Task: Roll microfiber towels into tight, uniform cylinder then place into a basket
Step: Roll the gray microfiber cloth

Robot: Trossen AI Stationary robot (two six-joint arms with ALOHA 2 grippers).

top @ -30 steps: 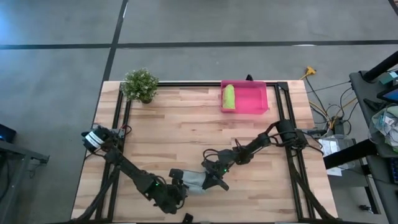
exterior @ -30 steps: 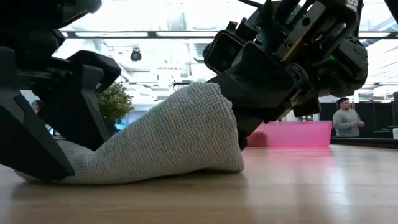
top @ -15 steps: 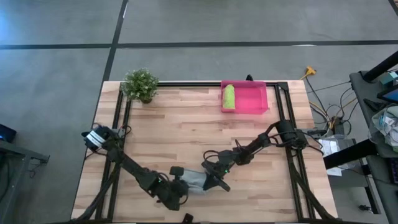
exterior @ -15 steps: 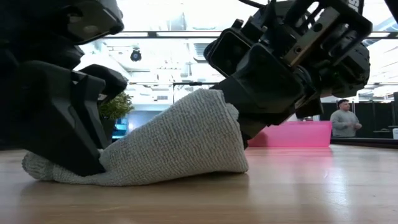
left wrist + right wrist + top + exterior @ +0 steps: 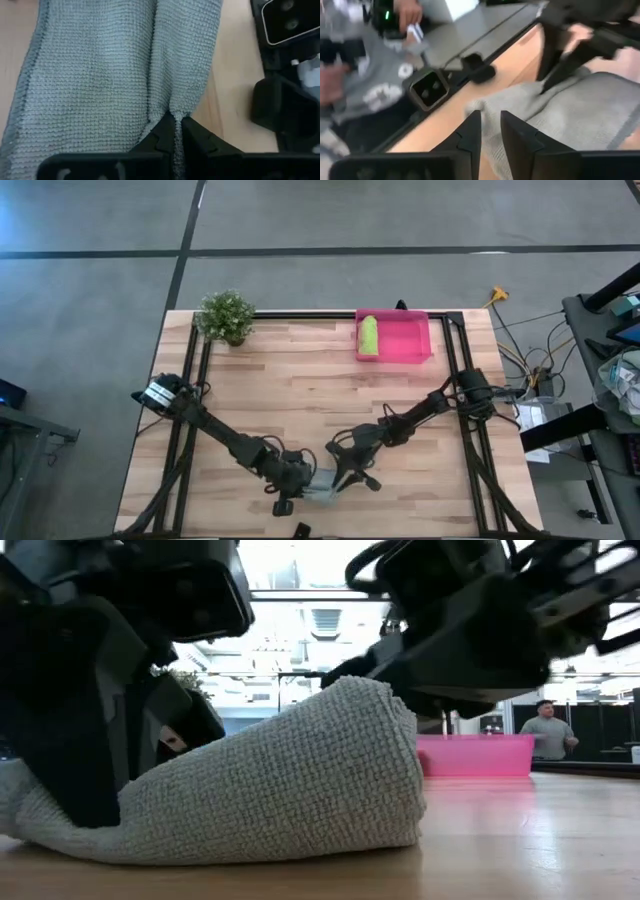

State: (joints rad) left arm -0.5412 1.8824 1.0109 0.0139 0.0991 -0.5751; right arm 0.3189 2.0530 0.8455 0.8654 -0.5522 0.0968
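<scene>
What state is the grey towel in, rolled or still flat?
Rolled, loosely: the grey towel lies as a tapered roll on the table, not in the basket. The left pincer is shut on its edge.

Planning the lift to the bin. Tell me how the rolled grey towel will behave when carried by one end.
The grey towel is soft knit, so it would probably sag. The left gripper pinches only a fold of it, so the roll may loosen. It looks light and should not slip easily.

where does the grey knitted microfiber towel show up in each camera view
High: grey knitted microfiber towel at the near table edge, between both grippers.
Low: fills the foreground.
Left wrist: pinched by the left gripper.
Right wrist: just past the right gripper.
Shared landmark: bright pink rectangular plastic basket, far behind.
</scene>
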